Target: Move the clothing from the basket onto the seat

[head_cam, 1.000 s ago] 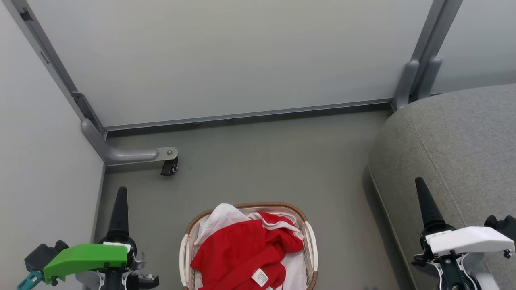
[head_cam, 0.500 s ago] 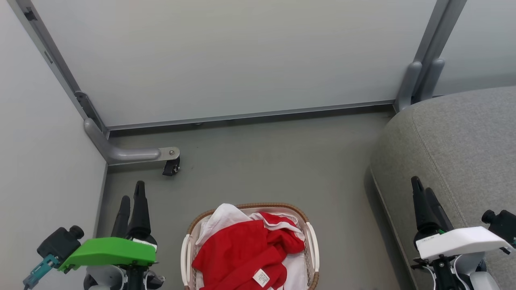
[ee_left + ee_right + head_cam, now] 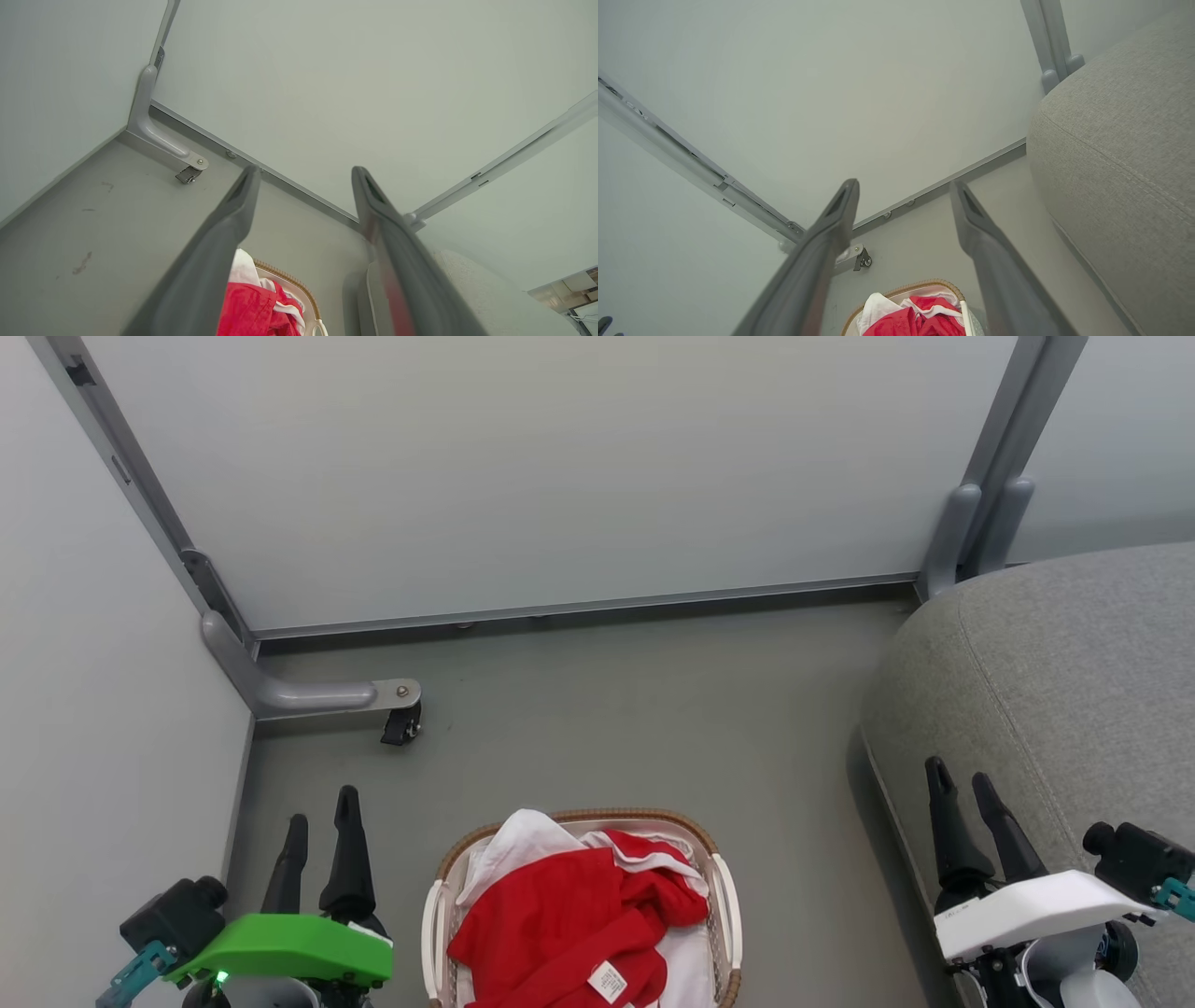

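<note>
Red clothing [image 3: 569,924] with white trim and a small white label lies piled in the white basket [image 3: 725,915] with the brown woven rim, on the floor at the bottom middle of the head view. My left gripper [image 3: 322,805] hangs open to the basket's left, nothing between its fingers. My right gripper [image 3: 959,777] is open too, over the front edge of the grey sofa seat [image 3: 1074,663] on the right. In the left wrist view the clothing [image 3: 247,308] shows between my open fingers; in the right wrist view the clothing [image 3: 915,322] and the seat [image 3: 1125,154] show.
Pale partition panels [image 3: 523,467] close off the back and left side. A grey bracket with a small caster [image 3: 400,723] juts onto the floor at the back left. Bare grey floor [image 3: 635,719] lies between the basket, the panels and the sofa.
Both grippers have stayed open over the last second. The left gripper has shifted right toward the basket, the right gripper slightly left. The head camera has moved a little.
</note>
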{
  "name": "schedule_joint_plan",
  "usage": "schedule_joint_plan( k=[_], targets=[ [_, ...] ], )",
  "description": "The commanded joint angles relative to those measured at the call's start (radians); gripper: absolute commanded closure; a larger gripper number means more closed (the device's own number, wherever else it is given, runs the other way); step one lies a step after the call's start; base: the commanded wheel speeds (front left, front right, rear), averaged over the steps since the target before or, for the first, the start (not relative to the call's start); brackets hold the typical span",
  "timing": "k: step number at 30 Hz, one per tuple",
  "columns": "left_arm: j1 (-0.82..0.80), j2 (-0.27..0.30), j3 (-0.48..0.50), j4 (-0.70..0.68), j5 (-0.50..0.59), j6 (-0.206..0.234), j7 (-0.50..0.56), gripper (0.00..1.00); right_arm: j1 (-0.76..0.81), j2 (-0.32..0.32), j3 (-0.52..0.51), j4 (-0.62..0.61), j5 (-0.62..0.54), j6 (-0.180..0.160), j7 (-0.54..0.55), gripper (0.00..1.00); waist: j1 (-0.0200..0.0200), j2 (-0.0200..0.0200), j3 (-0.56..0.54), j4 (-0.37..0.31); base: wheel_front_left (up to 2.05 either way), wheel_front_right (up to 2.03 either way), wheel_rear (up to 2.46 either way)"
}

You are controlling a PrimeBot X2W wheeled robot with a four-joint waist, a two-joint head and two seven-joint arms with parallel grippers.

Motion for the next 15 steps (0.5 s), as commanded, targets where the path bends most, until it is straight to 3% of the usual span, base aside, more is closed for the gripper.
schedule_joint_plan(
  k=[1, 15],
  targets=[
    [0.003, 0.007, -0.003, -0.004, 0.037, 0.003, -0.011, 0.00, 0.007, -0.007, 0.003, -0.009, -0.034, 0.000, -0.010, 0.00, 0.0000, 0.0000, 0.000, 0.001, 0.00, 0.00, 0.00],
    [0.017, 0.008, -0.022, 0.037, 0.193, -0.002, -0.047, 0.00, 0.020, -0.008, 0.014, -0.012, -0.192, 0.000, -0.047, 0.00, 0.0000, 0.0000, -0.001, 0.008, 0.00, 0.00, 0.00]
  ],
)
